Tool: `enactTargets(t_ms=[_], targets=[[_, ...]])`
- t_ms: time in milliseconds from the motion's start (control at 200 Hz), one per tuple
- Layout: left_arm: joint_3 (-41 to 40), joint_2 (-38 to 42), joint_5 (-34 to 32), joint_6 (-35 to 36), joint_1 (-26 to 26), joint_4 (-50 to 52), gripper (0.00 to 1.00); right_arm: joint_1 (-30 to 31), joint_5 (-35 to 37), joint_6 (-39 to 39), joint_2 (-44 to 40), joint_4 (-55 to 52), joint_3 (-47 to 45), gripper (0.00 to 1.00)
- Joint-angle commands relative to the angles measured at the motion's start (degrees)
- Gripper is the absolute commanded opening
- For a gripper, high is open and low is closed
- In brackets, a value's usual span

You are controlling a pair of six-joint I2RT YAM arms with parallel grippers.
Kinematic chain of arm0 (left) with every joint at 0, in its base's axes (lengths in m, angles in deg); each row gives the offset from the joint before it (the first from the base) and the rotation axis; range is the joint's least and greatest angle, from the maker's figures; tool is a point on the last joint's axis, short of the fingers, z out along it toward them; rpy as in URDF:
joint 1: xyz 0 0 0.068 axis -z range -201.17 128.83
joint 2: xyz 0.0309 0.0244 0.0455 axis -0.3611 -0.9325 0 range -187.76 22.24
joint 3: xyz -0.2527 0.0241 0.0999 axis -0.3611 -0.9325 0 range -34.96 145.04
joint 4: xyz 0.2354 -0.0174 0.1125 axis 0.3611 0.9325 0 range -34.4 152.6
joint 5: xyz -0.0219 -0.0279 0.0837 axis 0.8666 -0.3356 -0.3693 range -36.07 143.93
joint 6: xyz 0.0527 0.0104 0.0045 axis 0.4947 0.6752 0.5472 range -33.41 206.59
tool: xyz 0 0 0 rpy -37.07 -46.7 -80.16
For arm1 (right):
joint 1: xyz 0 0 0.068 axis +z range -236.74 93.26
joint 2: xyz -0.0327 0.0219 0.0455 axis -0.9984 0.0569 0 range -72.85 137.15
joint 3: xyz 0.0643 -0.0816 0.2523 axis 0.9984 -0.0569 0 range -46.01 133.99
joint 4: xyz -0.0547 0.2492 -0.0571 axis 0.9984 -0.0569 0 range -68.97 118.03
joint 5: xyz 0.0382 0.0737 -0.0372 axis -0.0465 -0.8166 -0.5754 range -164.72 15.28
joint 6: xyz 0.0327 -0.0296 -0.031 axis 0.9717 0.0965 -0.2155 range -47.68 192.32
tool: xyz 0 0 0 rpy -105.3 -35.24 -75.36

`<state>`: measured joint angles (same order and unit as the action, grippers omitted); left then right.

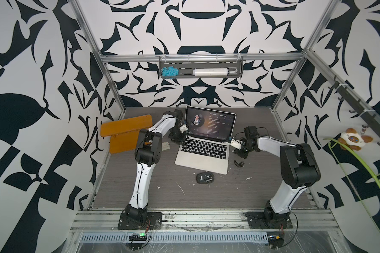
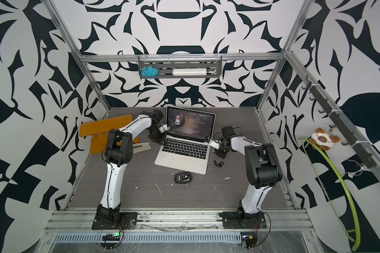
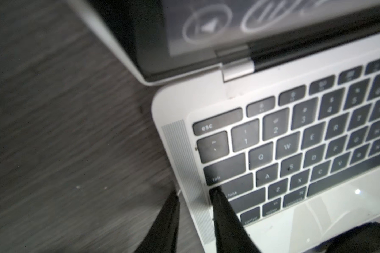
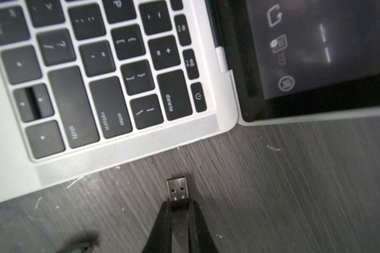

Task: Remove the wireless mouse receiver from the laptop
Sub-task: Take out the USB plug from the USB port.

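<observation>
Receiver [image 4: 177, 189] out, clenched in right gripper [image 4: 180, 204], long axis aiming ten o'clock at laptop [image 4: 127, 151], just clear; left gripper [image 3: 195, 192] parted, gripping nothing.

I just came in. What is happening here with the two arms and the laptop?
The right gripper is shut on the wireless mouse receiver, which is already out of the laptop: its metal plug is bare, with table showing between them. The left gripper stands open astride the laptop's opposite edge. The black mouse lies on the table in front of the laptop.
</observation>
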<state>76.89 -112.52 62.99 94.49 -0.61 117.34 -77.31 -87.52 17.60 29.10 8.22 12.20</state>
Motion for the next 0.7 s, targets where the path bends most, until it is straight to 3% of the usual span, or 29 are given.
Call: enactTargets(t_ms=[0, 145, 385, 475, 580, 695], targets=[[-5.28, -4.02, -1.71, -1.44, -0.21, 1.11, 0.41, 0.06, 0.72, 1.97, -2.74, -3.74, 0.63, 0.02], [-9.0, 4.06, 4.92, -3.7, -0.91, -2.46, 0.54, 0.67, 0.94, 4.6, -8.02, -4.22, -0.33, 0.02], [-17.37, 15.73, 16.97, -9.0, -3.63, -9.4, 0.57, 7.18, 0.68, 9.67, -16.2, -5.58, -1.17, 0.02], [-24.84, 22.27, 26.29, -14.32, -6.27, -17.58, 0.58, 12.6, 2.04, 11.97, -17.59, -4.07, -1.09, 0.02], [-36.55, 31.3, 38.85, -23.47, -8.3, -34.4, 0.6, 19.69, 4.25, 13.68, -17.37, -2.11, -0.18, 0.02], [-42.4, 35.21, 45.83, -29.66, -8.52, -43.7, 0.62, 25.37, 5.98, 15.32, -15.46, -0.95, 2.08, 0.02]])
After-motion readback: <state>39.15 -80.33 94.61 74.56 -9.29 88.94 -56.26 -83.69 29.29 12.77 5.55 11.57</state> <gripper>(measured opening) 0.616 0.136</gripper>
